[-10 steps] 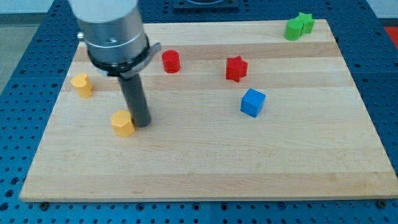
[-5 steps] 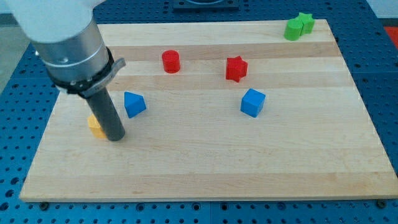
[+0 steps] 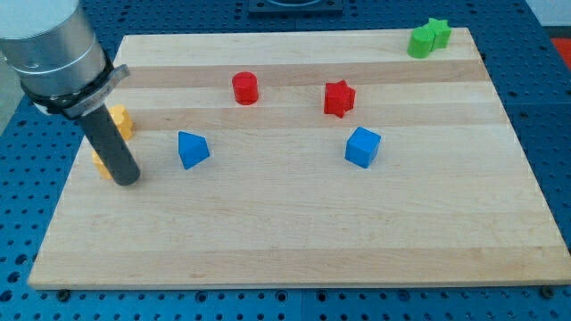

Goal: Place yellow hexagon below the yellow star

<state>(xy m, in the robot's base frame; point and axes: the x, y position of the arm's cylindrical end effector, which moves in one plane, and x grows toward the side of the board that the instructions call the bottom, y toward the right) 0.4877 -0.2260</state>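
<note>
My tip [image 3: 127, 180] rests on the board near the view's left edge. The yellow hexagon [image 3: 101, 164] sits just left of the tip, touching the rod and mostly hidden behind it. The yellow star [image 3: 120, 122] stands just above the hexagon, partly covered by the rod, so its shape is hard to make out. The hexagon lies directly below the star in the view.
A blue triangular block [image 3: 192, 149] lies right of the tip. A red cylinder [image 3: 244, 87] and a red star [image 3: 338, 98] sit further up. A blue cube [image 3: 362, 147] is at centre right. Two green blocks [image 3: 428, 37] stand at the top right corner.
My tip has slid to the view's left, pushing the yellow hexagon with it until it lies under the yellow star. The blue triangular block came into sight as the arm moved off.
</note>
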